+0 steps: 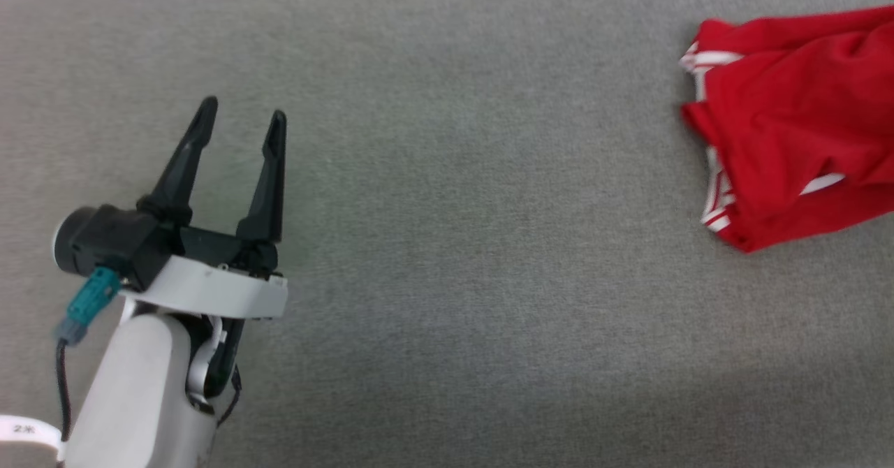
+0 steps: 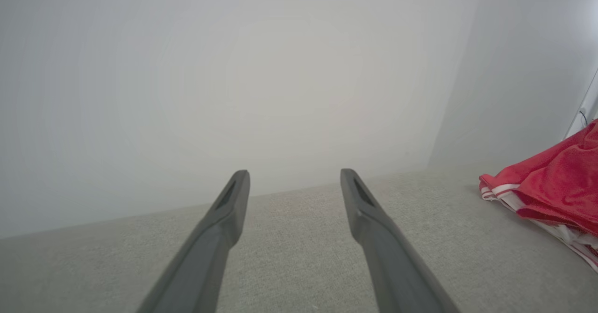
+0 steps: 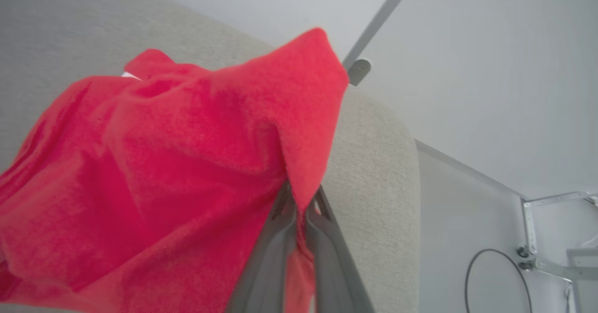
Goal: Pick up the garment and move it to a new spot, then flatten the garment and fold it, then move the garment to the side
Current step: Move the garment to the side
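1. Left arm. In the head view, nearest to me at the lower left, I saw the pale forearm with a teal cable connector (image 1: 94, 293) at the wrist. Beyond it, the left gripper (image 1: 243, 108) had its two long dark fingers (image 1: 183, 161) released and spread apart, with nothing between them. They were above the grey fabric-covered desk (image 1: 489, 244). In the left wrist view, the left gripper (image 2: 294, 173) pointed across the bare desk (image 2: 299, 257) towards a plain white wall (image 2: 233, 70).

2. Right arm. In the right wrist view, the right gripper (image 3: 301, 205) had its fingers (image 3: 275, 257) clenched on a fold of the red jersey-style garment (image 3: 163, 163). The cloth passed between the two fingers. It rose in a peak above them and spread in loose folds towards that view's left.

3. Garment position. In the head view, the garment (image 1: 789, 119) lay bunched at the right edge of the picture, well apart from the left gripper. White-and-red striped trim showed along its near-left edge. In the left wrist view, the garment (image 2: 556, 182) rested on the desk at the far right.

4. Background. Past the garment in the right wrist view, I saw the rounded corner of the desk (image 3: 373, 163). Beyond that were a slanted grey metal rod (image 3: 378, 18), a looped black cable (image 3: 472, 275) and a pale metal bracket frame (image 3: 546, 224).
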